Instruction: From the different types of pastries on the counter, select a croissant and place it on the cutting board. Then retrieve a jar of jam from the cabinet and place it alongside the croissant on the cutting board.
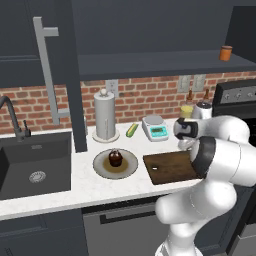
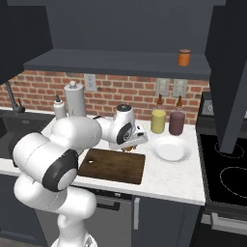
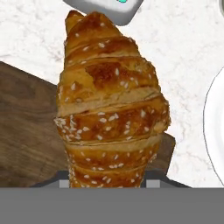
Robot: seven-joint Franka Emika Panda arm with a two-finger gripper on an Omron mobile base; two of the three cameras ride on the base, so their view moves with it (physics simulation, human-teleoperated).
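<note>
Gripping a croissant (image 3: 109,105) by its lower end, the gripper (image 2: 131,144) hangs over the far right corner of the board (image 2: 113,165); in the hand view the pastry rises between the two fingertips, sesame-flecked, above the board's edge and bare worktop (image 2: 169,181).

- Board: dark wood, flat on the white worktop, in front of the arm.
- Plate (image 2: 170,149), white: right of the board, just beside it.
- Two bottles, one yellow (image 2: 158,120), one dark red (image 2: 176,122): upright by the brick wall behind that plate.
- Jar (image 2: 183,57), orange: on the open cabinet shelf, upper right.
- Scale (image 1: 155,127): near the wall, behind the board.
- Second plate (image 1: 115,163), with a chocolate cupcake (image 1: 115,158): left of the board, apart from it.
- Paper-towel holder (image 1: 105,116): upright behind the cupcake plate.
- Sink (image 1: 35,162): far left.
</note>
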